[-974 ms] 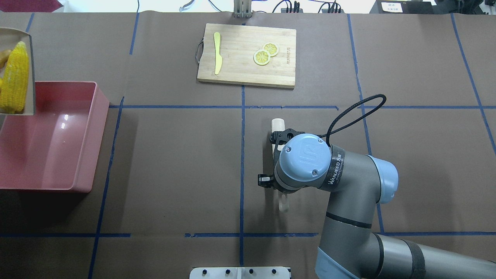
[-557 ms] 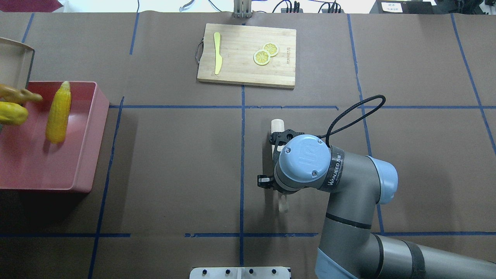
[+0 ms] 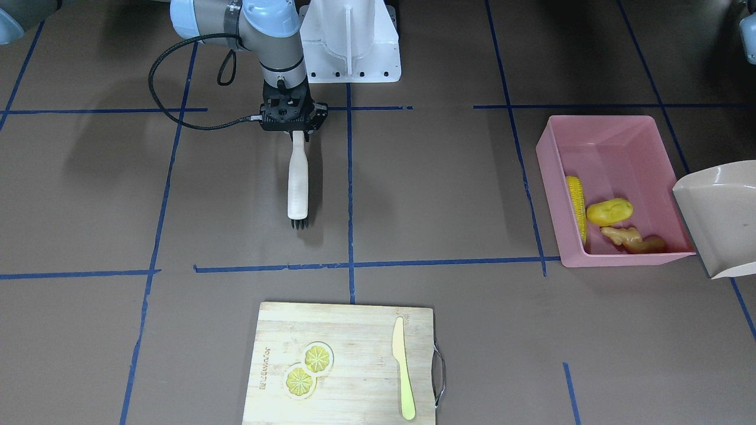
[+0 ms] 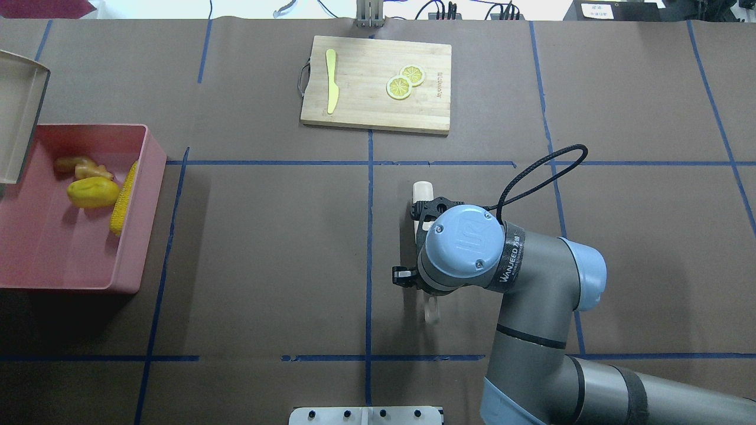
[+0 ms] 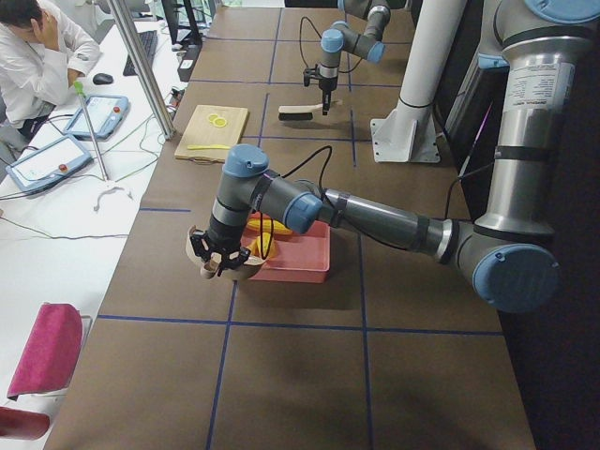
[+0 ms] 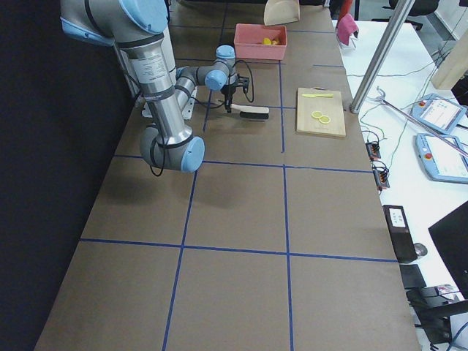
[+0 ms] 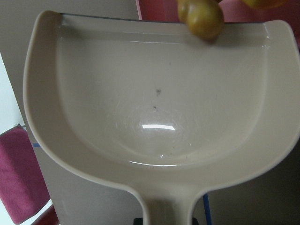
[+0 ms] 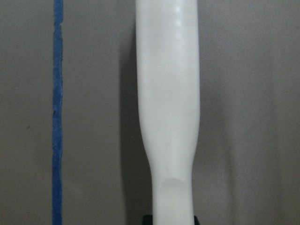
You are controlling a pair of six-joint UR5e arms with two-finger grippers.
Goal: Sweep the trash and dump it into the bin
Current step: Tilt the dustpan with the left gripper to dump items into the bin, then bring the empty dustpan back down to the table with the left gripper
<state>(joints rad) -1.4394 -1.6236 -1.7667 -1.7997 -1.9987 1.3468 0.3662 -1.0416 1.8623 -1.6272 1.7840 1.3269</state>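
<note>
Our right end effector (image 3: 295, 131) grips the brush (image 3: 297, 177); the left end effector (image 5: 214, 262) grips the dustpan.
We see corn (image 3: 576, 203), potato (image 3: 609, 211) and ginger (image 3: 632, 238) inside the pink bin (image 3: 602, 133); dustpan (image 3: 717, 212) hangs beside it.

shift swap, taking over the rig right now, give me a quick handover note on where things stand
Left claw: shut on the beige plastic dustpan, which is empty and held tilted at the edge of the pink rectangular plastic bin.
Right claw: shut on the white-handled brush, near table centre.
Done: long yellow corn cob, yellow oval potato and knobbly tan ginger root lie in the bin.
Left: probably only setting the tools down.
</note>
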